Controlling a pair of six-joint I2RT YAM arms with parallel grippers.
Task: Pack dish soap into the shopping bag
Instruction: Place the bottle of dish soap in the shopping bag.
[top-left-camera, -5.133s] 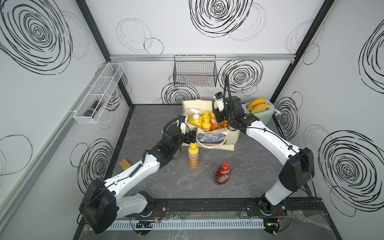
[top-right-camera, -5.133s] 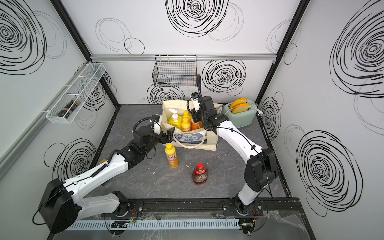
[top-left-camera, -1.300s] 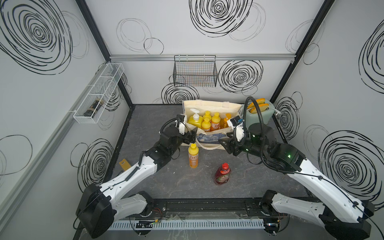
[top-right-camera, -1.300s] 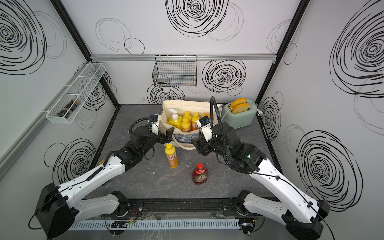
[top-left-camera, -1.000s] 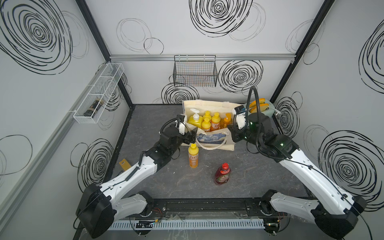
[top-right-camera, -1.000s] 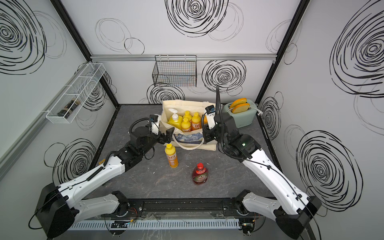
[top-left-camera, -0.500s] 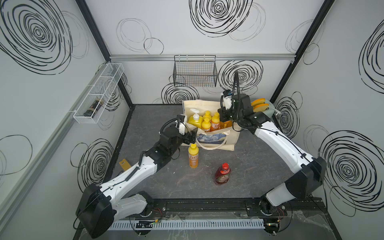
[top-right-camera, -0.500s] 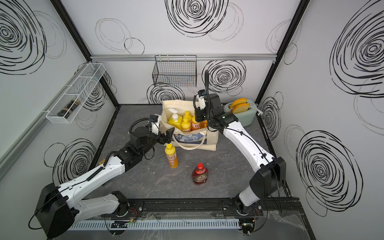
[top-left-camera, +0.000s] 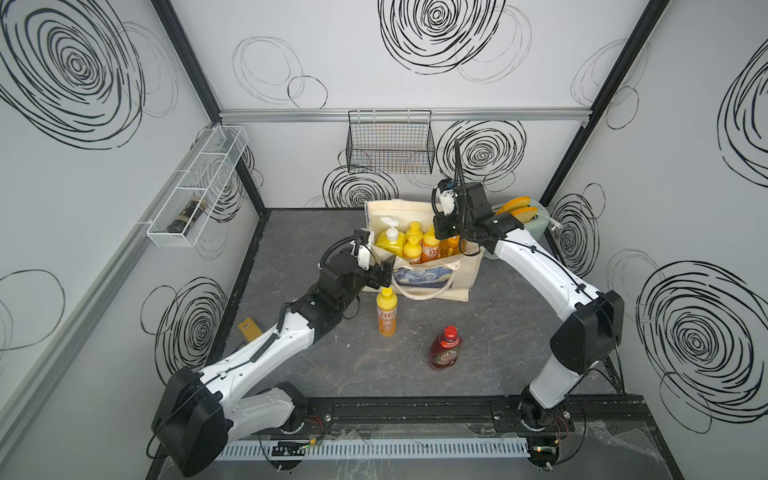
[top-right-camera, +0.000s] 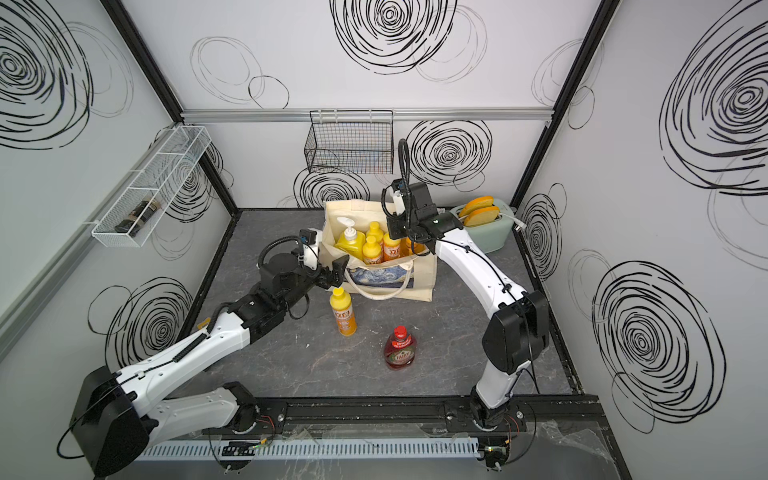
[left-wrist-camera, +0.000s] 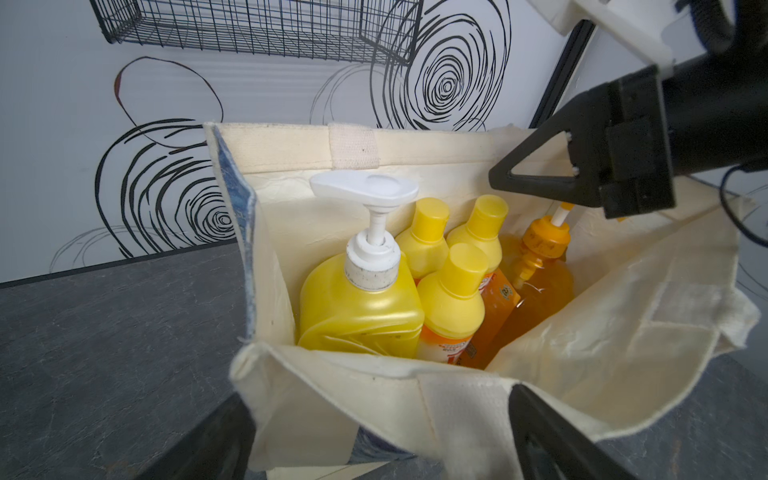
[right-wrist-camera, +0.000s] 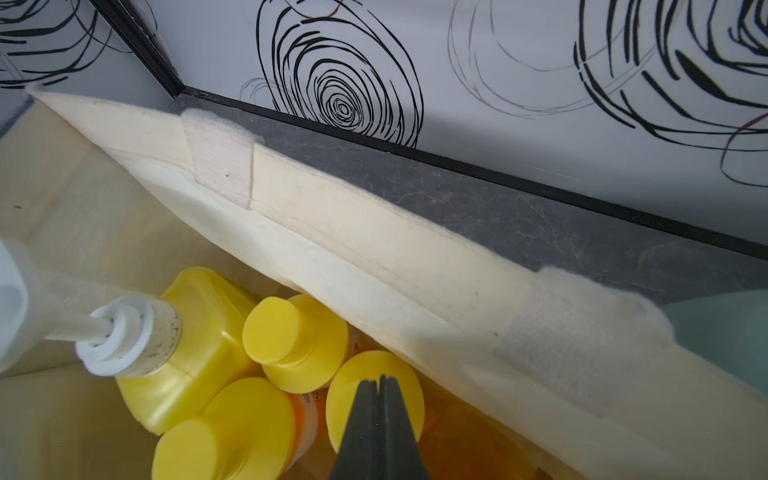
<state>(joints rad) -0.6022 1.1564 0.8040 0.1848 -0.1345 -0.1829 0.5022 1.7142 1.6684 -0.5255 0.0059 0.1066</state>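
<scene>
The cream shopping bag (top-left-camera: 453, 282) stands open at the back of the table. Inside it are a yellow white-pump bottle (left-wrist-camera: 357, 316), three small yellow bottles (left-wrist-camera: 453, 303) and an orange pump bottle (left-wrist-camera: 536, 274). One small yellow bottle (top-left-camera: 386, 313) and the red Fairy bottle (top-left-camera: 445, 351) stand on the table in front of it. My left gripper (left-wrist-camera: 380, 440) is open, with the bag's near rim between its fingers. My right gripper (right-wrist-camera: 380, 382) hangs shut over the bag's mouth, its tip above a yellow cap (right-wrist-camera: 365, 374), holding nothing.
A black wire basket (top-left-camera: 390, 143) hangs on the back wall above the bag. A green toaster (top-left-camera: 536, 218) stands right of the bag, behind my right arm. A white wire shelf (top-left-camera: 195, 187) is on the left wall. A small yellow card (top-left-camera: 249, 328) lies beside my left arm.
My right arm has swung from in front of the bag, round its right side, up over its mouth, and its jaws have closed fully. The left arm has not moved.
</scene>
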